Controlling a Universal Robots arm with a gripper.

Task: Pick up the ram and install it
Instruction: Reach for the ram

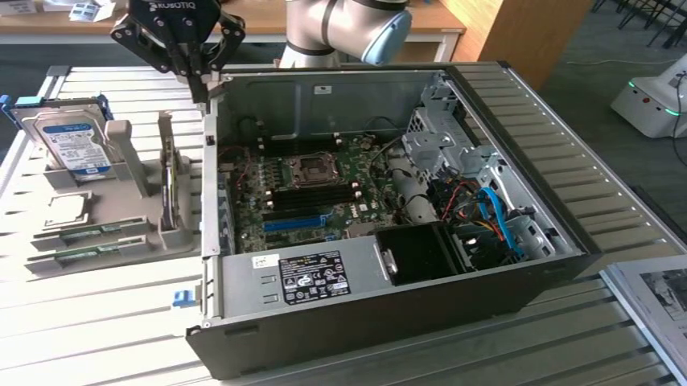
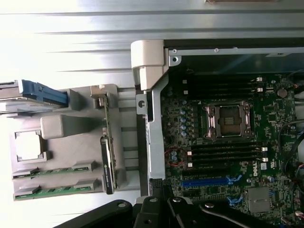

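The ram is showing as a thin, narrow green circuit-board stick lying flat in a groove of the pale grey plastic holder, at the holder's near end on the exterior view's left. A second green strip of the same kind is lying in the groove just beside it, on the far side. Grey clips are covering both ends of each, so only the middle stretch of green board is showing; chips and label cannot be made out.

The black hand is hanging above the far-left corner of the open black computer case, over the gap between the holder and the case. Its fingers are pressed together and gripping nothing. It is sitting well apart from the ram.

A silver hard drive with a blue-white label is standing upright at the holder's far end. Inside the case the green motherboard is lying exposed, with a long blue plastic slot toward its near side. Everything is resting on the white slatted desk.
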